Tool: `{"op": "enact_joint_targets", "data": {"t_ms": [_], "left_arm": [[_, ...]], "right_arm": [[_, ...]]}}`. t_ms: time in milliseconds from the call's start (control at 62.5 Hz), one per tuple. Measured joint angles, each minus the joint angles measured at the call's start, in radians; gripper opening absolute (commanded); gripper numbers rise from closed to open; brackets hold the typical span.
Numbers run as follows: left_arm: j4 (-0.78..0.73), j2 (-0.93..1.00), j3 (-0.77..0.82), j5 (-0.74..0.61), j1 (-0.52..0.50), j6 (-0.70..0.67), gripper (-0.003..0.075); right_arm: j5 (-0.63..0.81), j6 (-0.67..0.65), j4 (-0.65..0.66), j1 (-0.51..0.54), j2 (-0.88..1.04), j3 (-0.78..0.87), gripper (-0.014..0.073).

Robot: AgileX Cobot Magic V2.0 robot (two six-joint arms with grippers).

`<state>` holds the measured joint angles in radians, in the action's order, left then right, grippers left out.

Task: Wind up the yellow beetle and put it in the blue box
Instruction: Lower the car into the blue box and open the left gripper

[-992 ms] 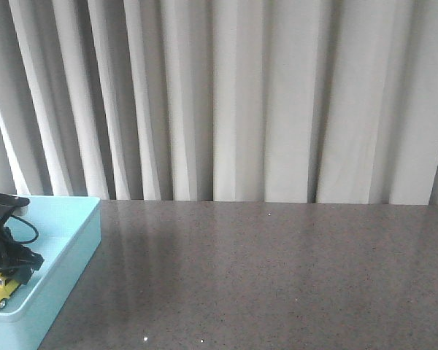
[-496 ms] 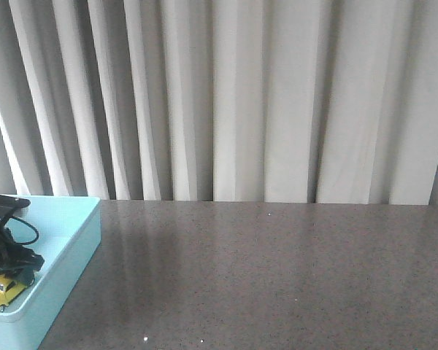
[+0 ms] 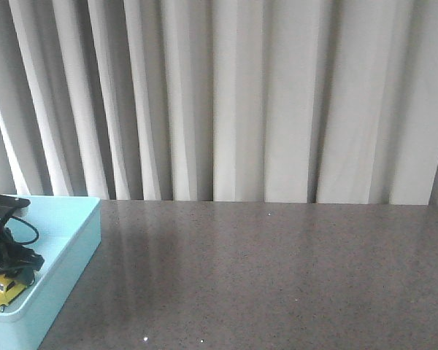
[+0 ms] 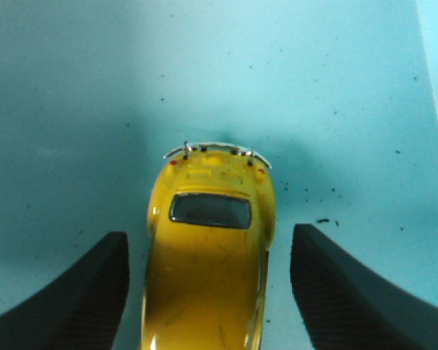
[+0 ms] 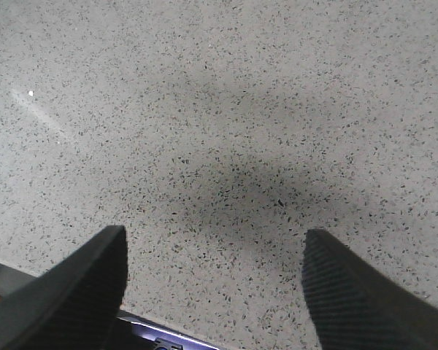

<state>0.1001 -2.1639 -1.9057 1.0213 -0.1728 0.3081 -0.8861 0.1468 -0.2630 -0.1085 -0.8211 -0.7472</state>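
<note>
The yellow beetle (image 4: 208,255) rests on the floor of the blue box (image 4: 73,95), its silver bumper pointing away from the wrist. My left gripper (image 4: 208,240) is open and straddles the car; both dark fingers (image 4: 80,292) stand apart from its sides with blue floor showing in the gaps. From the front, the yellow beetle (image 3: 1,290) lies inside the blue box (image 3: 66,251) at the far left, under the black left gripper (image 3: 11,268). Over bare speckled tabletop, my right gripper (image 5: 213,240) is open and holds nothing.
The grey speckled table (image 3: 277,277) stretches from the box to the right edge of view. Pale curtains (image 3: 241,102) hang behind its far edge. Dark specks dot the box floor near the car.
The left gripper has opened slightly wider in the box, and the car now lies a little flatter. The last half second shows almost no movement.
</note>
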Motion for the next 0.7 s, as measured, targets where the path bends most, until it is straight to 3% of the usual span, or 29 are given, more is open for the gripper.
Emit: {"op": "enact_joint_targets", "data": {"t_ms": [352, 528, 704], "left_arm": [[-0.018, 0.065, 0.053, 0.015, 0.018, -0.062, 0.0471], [-0.052, 0.283, 0.252, -0.076, 0.046, -0.224, 0.0471], [-0.073, 0.54, 0.527, -0.168, 0.076, -0.278, 0.0471]], "right_arm": [[-0.001, 0.0, 0.0, 0.0, 0.0, 0.0, 0.049], [-0.001, 0.0, 0.0, -0.002, 0.0, 0.0, 0.049], [-0.012, 0.0, 0.0, -0.002, 0.0, 0.0, 0.049]]}}
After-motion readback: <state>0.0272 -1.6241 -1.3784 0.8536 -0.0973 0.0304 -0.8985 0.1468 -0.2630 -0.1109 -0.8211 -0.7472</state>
